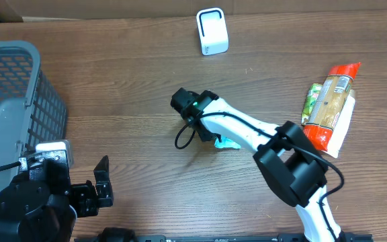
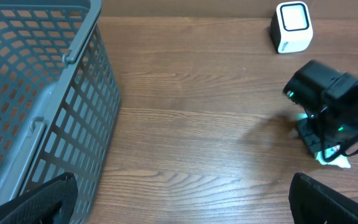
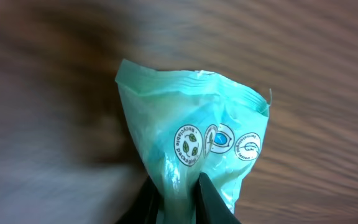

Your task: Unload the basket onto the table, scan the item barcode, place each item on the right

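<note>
The wooden table point(image 1: 133, 87) carries all items in the overhead view. A grey plastic basket point(image 1: 5, 101) with lattice walls stands at its left edge; in the left wrist view the basket wall point(image 2: 48, 106) fills the left side of the frame. The right arm point(image 1: 247, 128), white with black joints, reaches from the lower right toward the table centre. The left gripper point(image 2: 185, 208) sits beside the basket at the lower left, jaws spread wide and released, with nothing between them. A group of packaged goods point(image 1: 331, 104) lies near the right edge, well apart from both grippers: a long pack with orange ends lies on a white pack, with a green pack just beside it. The white scanner point(image 1: 212, 31) stands upright near the far edge, well apart from the right arm; it also appears at the upper right of the left wrist view point(image 2: 292, 26). The teal packet point(image 3: 191, 137), the task item, is at the table centre, under the tip of the right arm point(image 1: 228, 143). The right gripper point(image 3: 179, 199) is clenched on one bunched end of this packet, one dark finger on each side. Round printed symbols face the wrist camera. No barcode is visible. Whether the packet touches the table cannot be determined.
</note>
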You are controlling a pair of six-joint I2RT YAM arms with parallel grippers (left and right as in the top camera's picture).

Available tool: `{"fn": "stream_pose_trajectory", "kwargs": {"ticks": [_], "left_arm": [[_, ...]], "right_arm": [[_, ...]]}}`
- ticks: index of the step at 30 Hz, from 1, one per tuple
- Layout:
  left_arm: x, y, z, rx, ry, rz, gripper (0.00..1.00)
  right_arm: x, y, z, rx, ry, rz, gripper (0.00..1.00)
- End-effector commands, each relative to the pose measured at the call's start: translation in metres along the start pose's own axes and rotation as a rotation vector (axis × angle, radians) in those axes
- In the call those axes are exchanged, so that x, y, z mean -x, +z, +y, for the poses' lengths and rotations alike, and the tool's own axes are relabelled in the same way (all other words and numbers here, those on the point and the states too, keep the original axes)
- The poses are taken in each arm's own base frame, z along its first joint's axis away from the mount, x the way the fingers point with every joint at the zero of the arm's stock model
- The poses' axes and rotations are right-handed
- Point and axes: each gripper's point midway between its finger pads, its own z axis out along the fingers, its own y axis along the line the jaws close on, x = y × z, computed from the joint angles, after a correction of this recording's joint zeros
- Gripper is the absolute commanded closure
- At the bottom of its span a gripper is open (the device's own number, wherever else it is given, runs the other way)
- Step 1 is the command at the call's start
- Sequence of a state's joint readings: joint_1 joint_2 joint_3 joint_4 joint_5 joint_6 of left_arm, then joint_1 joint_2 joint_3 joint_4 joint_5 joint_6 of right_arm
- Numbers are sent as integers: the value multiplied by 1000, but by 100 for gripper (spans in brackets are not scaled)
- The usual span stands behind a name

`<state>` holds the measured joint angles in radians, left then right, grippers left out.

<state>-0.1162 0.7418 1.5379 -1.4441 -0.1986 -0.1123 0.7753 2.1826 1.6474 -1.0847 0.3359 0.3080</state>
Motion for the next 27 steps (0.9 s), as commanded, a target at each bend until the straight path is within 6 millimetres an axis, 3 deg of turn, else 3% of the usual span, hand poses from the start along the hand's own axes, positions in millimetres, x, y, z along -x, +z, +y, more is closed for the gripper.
{"fn": "stream_pose_trajectory", "kwargs": {"ticks": [1, 5, 8, 10, 17, 23, 27], "left_arm": [[0, 3, -1, -3, -8, 9, 1], [-1, 3, -1, -3, -8, 10, 0], [0, 3, -1, -3, -8, 9, 0], [-1, 3, -1, -3, -8, 10, 0], [0, 3, -1, -3, -8, 9, 0], [0, 3, -1, -3, -8, 9, 1], [0, 3, -1, -3, -8, 9, 0]], "right_arm": [[13, -72, 41, 426, -43, -64, 96], [23, -142, 48, 770, -66, -158, 96], [25, -173, 50, 1011, -109, -181, 96], [25, -180, 51, 1155, -126, -184, 96], [12, -134, 56, 1330, -66, -135, 96], [3, -69, 46, 1148, 73, -100, 95], [2, -44, 33, 1004, 136, -80, 92]]}}
